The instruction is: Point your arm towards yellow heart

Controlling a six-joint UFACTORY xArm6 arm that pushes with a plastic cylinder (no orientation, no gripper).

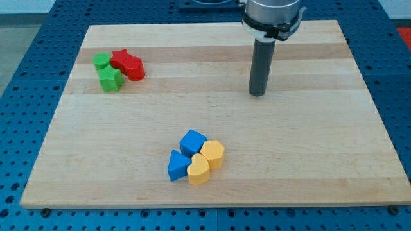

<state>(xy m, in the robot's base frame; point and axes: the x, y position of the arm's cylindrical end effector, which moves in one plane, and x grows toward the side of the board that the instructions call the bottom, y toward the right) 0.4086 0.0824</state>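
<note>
Yellow heart (198, 171) well below-left of tool (257, 94)

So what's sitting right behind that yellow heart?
Behind the yellow heart, toward the view's top, a yellow hexagon-like block and a blue cube press against it; a blue triangular block sits at its left. Their touching sides are hidden. My tip stands far off.

Bright, even light falls from overhead, and the pale wooden board (212, 109) reads clearly with no hard glare. Shadows are short and soft: a faint dark patch sits under my tip (257, 95), and thin ones hug the bases of the blocks (most visible beside the yellow heart (198, 171)). Focus is sharp across the board. The metal collar (272, 13) at the view's top carries a mild sheen. Edges show little distortion.
</note>
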